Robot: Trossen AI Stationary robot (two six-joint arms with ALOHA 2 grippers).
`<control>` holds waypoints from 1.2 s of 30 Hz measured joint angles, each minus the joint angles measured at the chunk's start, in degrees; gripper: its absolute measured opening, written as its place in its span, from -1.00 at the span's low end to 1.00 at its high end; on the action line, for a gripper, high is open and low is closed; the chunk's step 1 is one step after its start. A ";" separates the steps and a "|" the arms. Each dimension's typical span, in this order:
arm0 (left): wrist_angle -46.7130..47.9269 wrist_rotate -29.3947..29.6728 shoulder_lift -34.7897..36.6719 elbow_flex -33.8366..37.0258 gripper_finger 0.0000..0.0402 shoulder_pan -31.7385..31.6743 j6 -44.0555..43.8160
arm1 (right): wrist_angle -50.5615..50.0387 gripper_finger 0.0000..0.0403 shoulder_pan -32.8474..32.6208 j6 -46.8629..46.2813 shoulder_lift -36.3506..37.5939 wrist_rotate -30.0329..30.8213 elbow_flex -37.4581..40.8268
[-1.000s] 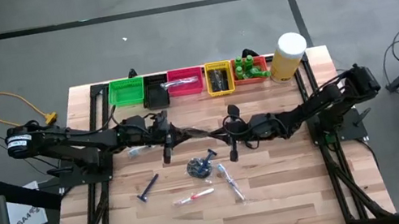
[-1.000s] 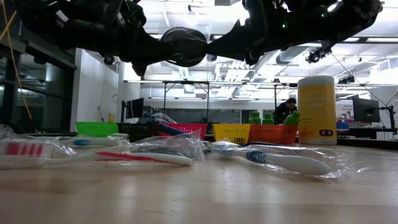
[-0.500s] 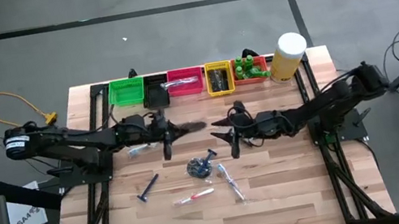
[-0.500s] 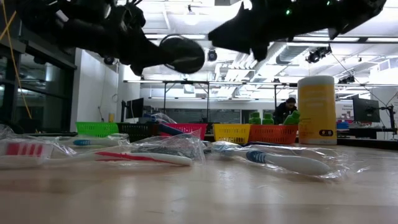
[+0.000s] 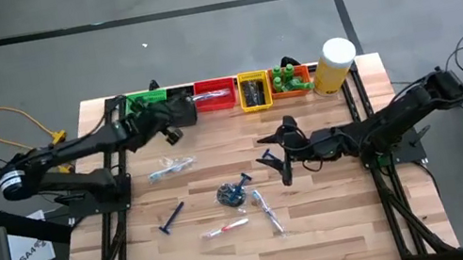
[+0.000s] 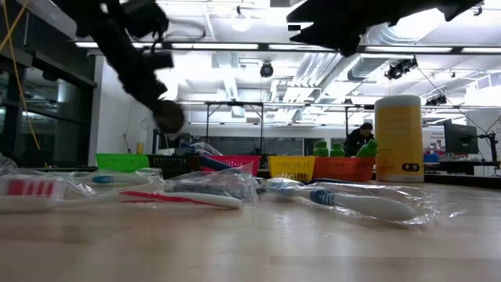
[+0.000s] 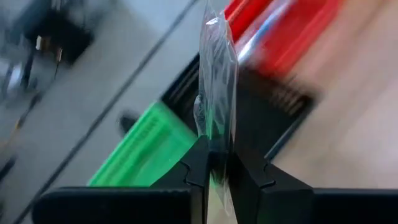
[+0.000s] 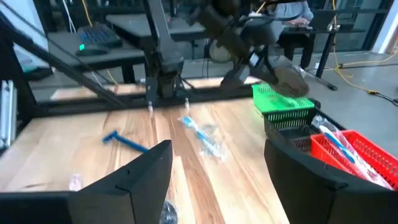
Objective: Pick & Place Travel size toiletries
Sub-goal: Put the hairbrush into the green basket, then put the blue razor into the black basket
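The dark round disc (image 5: 173, 136) in its clear wrap (image 7: 217, 93) hangs pinched between the left gripper's (image 5: 174, 132) 2 fingers (image 7: 196, 171), which are drawn narrow on the wrap; the wrap stands upright out of the finger tips. In the low view the disc (image 6: 167, 116) is well above the counter (image 5: 325, 228), with free air under it. The gripper holds it at the counter's far edge, just in front of the black bin (image 5: 180, 110) and beside the green bin (image 5: 143, 103).

The right gripper (image 5: 275, 154) hovers over the middle of the counter with its fingers (image 8: 146, 171) spread wide and nothing between them. Bare wood lies between the 2 grippers, and the near part of the counter is bare too.

Below and between the arms lie loose toiletries: a wrapped blue toothbrush (image 5: 168, 168), a blue razor (image 5: 171, 219), a pink toothbrush (image 5: 225, 230), a blue-and-white toothbrush (image 5: 268, 211) and a crumpled wrapped piece (image 5: 230, 193).

Along the far edge, the red bin (image 5: 216, 94) holds a wrapped toothbrush, the yellow bin (image 5: 253, 91) holds dark pieces I cannot make out, and the orange bin (image 5: 293, 81) holds little green bottles (image 5: 286, 78). A pale-yellow cylinder (image 5: 333, 66) with a white lid stands at the row's right end.
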State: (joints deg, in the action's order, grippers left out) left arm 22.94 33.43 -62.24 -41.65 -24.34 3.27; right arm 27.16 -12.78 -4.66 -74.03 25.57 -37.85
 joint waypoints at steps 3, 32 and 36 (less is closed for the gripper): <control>0.97 0.22 -1.22 0.02 -0.83 -6.27 -0.38 | -0.32 0.23 0.01 0.07 -0.12 -0.01 0.06; 12.52 -2.54 -11.08 -6.46 -0.13 -19.53 -8.77 | -8.68 0.23 0.01 -10.56 -0.38 4.91 0.09; 13.70 -2.45 -11.04 -7.74 -0.10 -19.53 -9.16 | -13.41 0.23 0.01 -15.78 -0.38 4.98 0.09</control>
State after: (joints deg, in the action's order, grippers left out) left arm 36.64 30.98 -73.28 -49.39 -43.88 -5.89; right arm 13.75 -12.78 -20.44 -74.41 30.55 -37.76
